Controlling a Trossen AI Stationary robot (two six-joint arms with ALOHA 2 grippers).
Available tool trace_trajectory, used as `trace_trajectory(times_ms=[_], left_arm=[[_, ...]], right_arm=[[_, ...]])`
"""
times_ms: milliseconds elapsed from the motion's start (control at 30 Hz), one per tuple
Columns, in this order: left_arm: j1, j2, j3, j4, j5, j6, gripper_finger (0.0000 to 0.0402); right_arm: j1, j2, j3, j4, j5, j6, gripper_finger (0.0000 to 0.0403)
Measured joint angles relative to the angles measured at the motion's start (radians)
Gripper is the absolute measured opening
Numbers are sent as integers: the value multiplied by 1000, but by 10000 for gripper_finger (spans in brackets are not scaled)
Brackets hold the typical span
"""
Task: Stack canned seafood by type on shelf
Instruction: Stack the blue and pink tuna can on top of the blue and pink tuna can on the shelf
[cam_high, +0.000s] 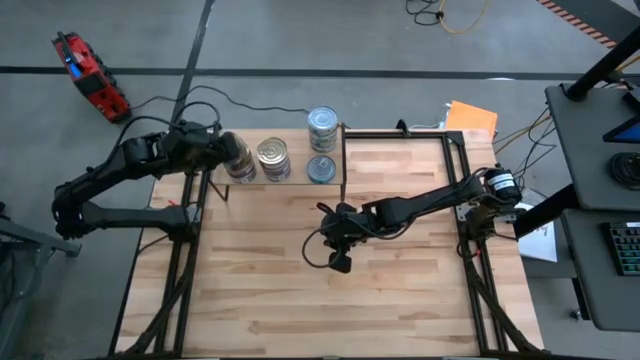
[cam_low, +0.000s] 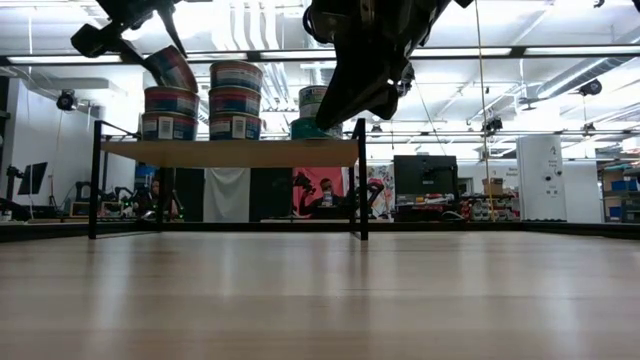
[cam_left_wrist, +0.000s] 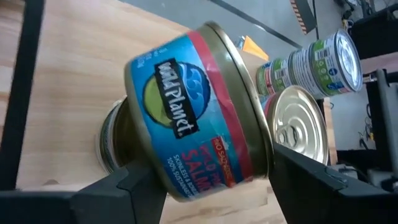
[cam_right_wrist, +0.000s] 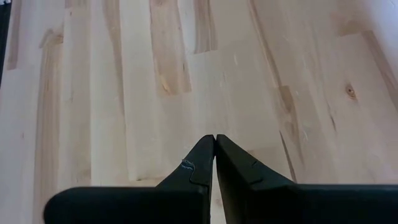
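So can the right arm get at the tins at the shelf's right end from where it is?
Probably yes. The right gripper, shut, hangs over bare table in front of the shelf, with nothing between it and the right-end tins. The left gripper holds a tin at the far left stack.

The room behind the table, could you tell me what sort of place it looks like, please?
Probably a robotics lab or workshop. Bare pipes and strip lights run along the ceiling, monitors and equipment racks line the back, and a desk with a keyboard stands beside the wooden table.
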Motion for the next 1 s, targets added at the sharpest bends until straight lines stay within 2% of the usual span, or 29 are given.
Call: trace_trajectory(times_ms=[1000], left_arm=[[0,-1,0,-14,114,-23,237]], right_arm=[[-15,0,0,0,-1,-15,9]])
